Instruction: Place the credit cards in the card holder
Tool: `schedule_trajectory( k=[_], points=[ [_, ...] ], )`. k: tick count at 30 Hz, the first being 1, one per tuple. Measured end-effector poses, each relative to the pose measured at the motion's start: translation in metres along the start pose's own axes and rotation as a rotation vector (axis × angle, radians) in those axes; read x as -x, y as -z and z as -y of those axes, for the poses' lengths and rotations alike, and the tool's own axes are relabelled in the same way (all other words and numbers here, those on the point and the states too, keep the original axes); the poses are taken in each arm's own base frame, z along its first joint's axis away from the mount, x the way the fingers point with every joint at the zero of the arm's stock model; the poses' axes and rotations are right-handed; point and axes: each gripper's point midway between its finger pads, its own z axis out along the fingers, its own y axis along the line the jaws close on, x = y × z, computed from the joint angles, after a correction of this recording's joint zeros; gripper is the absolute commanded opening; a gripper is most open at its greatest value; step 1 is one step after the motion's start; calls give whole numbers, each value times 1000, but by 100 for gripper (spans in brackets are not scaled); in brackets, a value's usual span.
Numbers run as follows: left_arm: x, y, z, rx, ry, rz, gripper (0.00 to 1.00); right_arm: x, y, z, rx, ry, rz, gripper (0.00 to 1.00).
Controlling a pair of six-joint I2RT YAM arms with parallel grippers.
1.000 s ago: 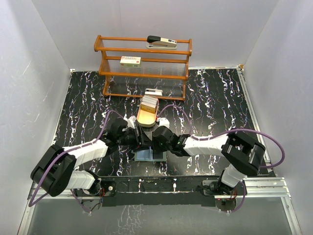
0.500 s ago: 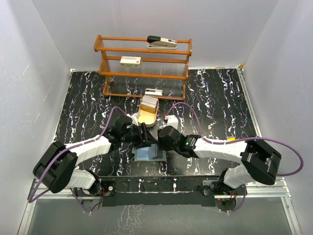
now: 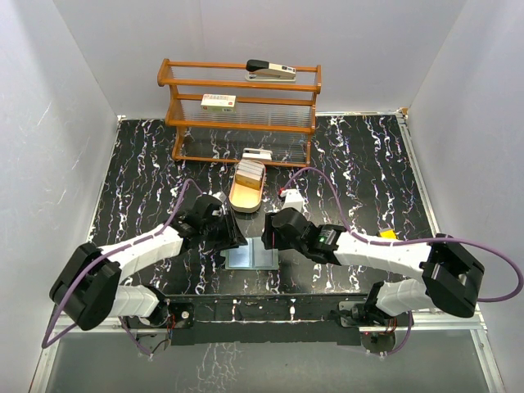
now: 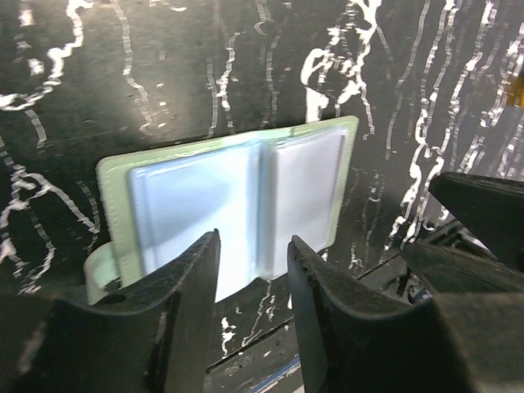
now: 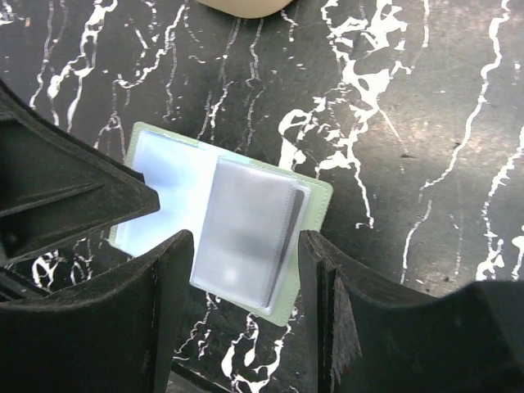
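Observation:
The card holder (image 3: 250, 259) lies open and flat on the black marbled table, sage-green outside with clear blue-grey pockets (image 4: 233, 201) inside. In the right wrist view a dark edge shows inside its right-hand stack of pockets (image 5: 246, 229). My left gripper (image 3: 235, 237) hovers over its left part, jaws open with nothing between them (image 4: 254, 246). My right gripper (image 3: 268, 237) hangs just above its right part, jaws open and empty (image 5: 246, 246). Several credit cards (image 3: 250, 172) stand in the tan tray (image 3: 240, 199) behind the holder.
A wooden shelf (image 3: 241, 115) at the back carries a stapler (image 3: 270, 70) and white boxes (image 3: 218, 101). A small yellow-orange thing (image 3: 386, 234) lies on the table by the right arm. The table's near edge runs just below the holder.
Both grippers have drawn slightly apart over the holder, which still lies partly covered. The right jaws have opened wider and the right arm has stretched out. The left jaws have narrowed a little.

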Motion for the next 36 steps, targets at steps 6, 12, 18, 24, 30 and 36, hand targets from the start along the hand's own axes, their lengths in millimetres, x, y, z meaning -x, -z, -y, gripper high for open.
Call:
schedule_trajectory(
  k=[6, 12, 18, 24, 30, 36],
  points=[
    [0, 8, -15, 76, -18, 19, 44, 2, 1, -15, 67, -17, -1, 53],
    [20, 19, -13, 130, -59, 69, 49, 3, 2, -14, 68, -7, 1, 54],
    [71, 39, 6, 123, -95, 188, 50, 26, 8, -17, 52, 70, 52, 55],
    [94, 51, -23, 170, -18, 217, 51, 87, 17, -41, 59, 199, 190, 57],
    [80, 59, -32, 76, 67, 193, 51, 132, -19, -51, 13, 368, 226, 61],
    [46, 51, -47, 9, 162, 133, 52, 146, -77, -34, -42, 509, 145, 69]
  ],
)
